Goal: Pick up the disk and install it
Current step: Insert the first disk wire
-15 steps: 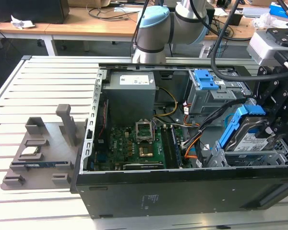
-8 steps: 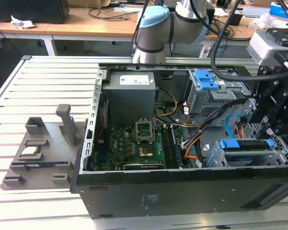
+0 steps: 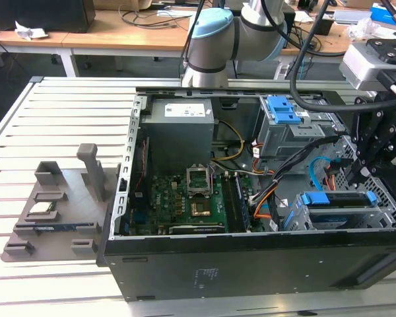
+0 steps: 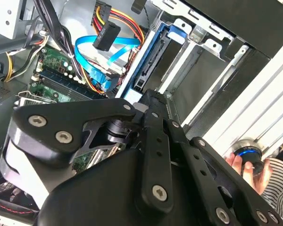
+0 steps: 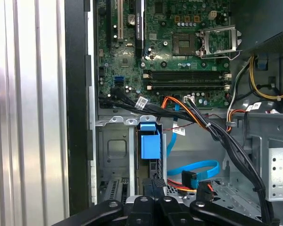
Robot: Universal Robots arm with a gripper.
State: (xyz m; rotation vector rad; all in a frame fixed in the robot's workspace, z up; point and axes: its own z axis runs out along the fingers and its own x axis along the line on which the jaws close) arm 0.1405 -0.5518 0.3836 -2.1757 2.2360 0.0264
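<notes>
Gripper (image 3: 358, 173): down over the drive cage, fingers closed, clear of the disk
Disk (image 5: 149, 146): blue bracket, standing on edge in the cage slot
Case (image 3: 251, 271): open

Disk (image 3: 338, 199) in drive cage (image 3: 383, 221)

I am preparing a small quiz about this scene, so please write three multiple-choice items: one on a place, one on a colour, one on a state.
1. Where is the disk? A on the grey stand; B in the drive cage; C on the wooden desk.
2. Its bracket is: A red; B green; C blue.
3. The computer case is: A open; B shut; C upside down.
Answers: B, it sits in the cage at the exterior view's right; C, blue plastic frames it; A, the motherboard shows inside.
</notes>
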